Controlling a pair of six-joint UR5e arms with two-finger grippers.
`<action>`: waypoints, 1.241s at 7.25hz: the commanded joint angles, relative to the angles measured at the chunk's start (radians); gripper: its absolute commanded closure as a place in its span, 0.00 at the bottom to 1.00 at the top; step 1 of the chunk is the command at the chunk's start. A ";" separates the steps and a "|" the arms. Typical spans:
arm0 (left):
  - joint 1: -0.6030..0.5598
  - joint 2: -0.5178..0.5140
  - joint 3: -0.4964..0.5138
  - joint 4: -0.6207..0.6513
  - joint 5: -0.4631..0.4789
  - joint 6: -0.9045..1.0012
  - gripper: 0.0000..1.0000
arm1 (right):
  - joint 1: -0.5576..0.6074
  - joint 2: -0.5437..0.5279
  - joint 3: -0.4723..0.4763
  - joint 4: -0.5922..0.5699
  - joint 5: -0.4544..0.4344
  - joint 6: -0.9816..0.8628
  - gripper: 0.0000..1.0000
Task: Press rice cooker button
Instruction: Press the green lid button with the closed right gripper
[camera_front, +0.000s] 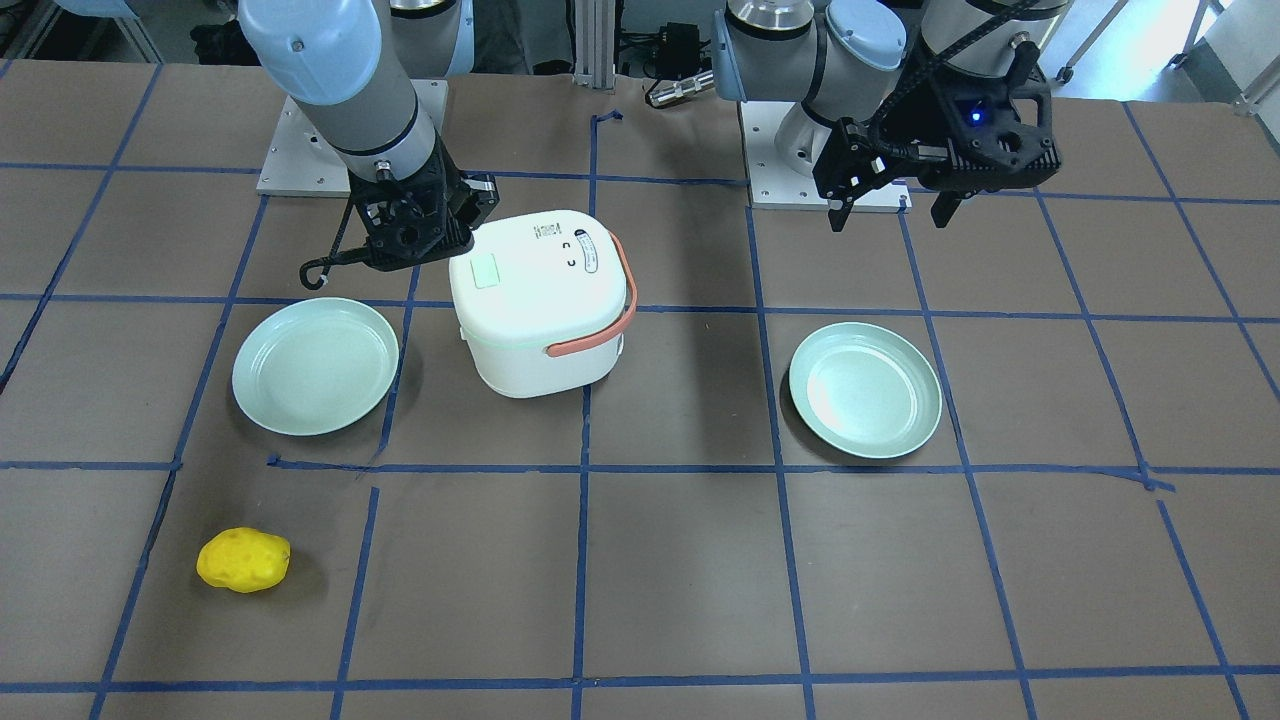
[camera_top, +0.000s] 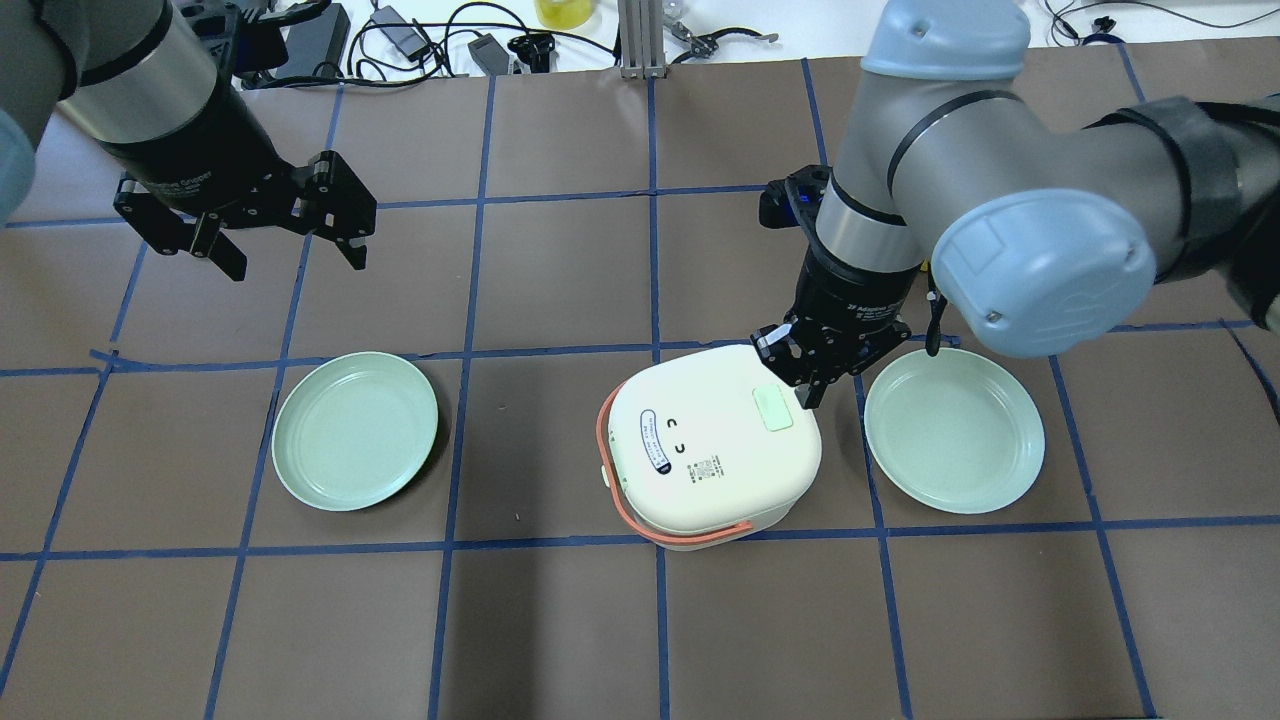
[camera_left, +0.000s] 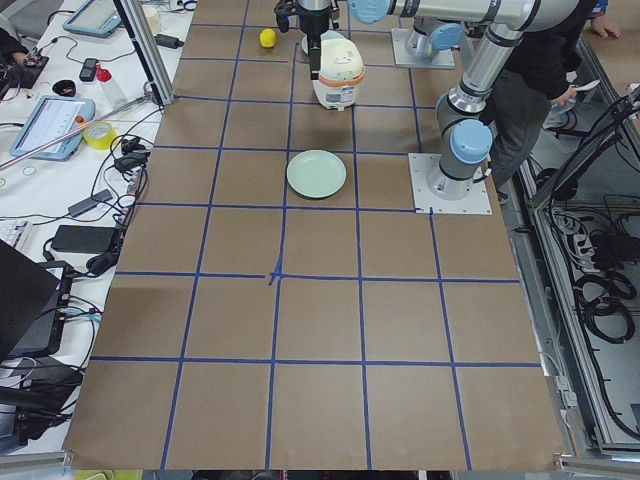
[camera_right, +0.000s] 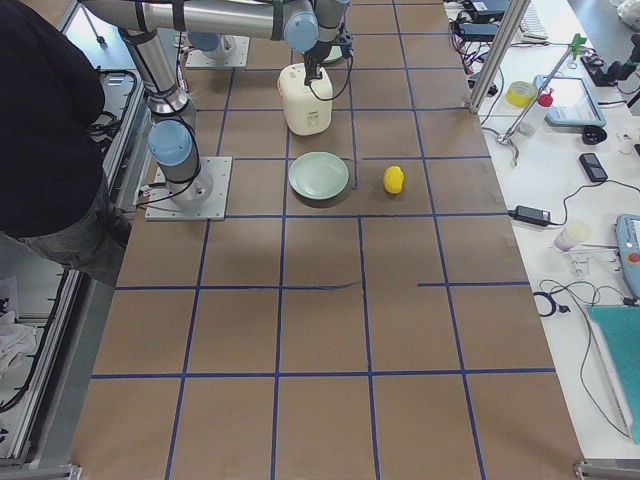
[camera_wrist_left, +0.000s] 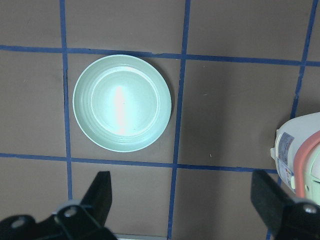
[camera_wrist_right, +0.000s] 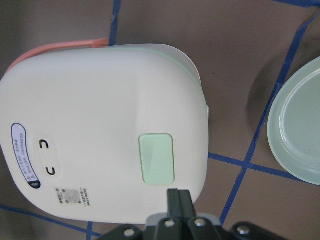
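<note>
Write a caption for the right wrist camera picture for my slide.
Shut right tool poised at the white rice cooker, just short of its green button, plate alongside.

Table (camera_top: 560, 300): rice cooker (camera_top: 700, 460) stands near the middle, between two plates. Right plate (camera_top: 955, 430) is just beside it, left plate (camera_top: 355, 430) well apart. Button (camera_top: 773, 408) is on the lid, toward the right plate. Right gripper (camera_top: 808, 392) is over the lid edge, just beside the button. Left gripper (camera_top: 297, 262) hangs on the base side of the left plate. Small rounded object (camera_front: 243, 560) lies on the operators' side of the right plate, apart.
</note>
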 joint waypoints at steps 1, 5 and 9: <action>0.000 0.000 0.000 0.000 0.000 0.000 0.00 | 0.028 0.023 0.012 -0.037 0.003 0.000 1.00; 0.000 0.000 0.000 0.000 0.000 0.000 0.00 | 0.034 0.026 0.058 -0.083 0.003 -0.001 1.00; 0.000 0.000 0.000 0.000 0.000 0.000 0.00 | 0.033 0.022 -0.016 -0.077 0.025 0.022 0.99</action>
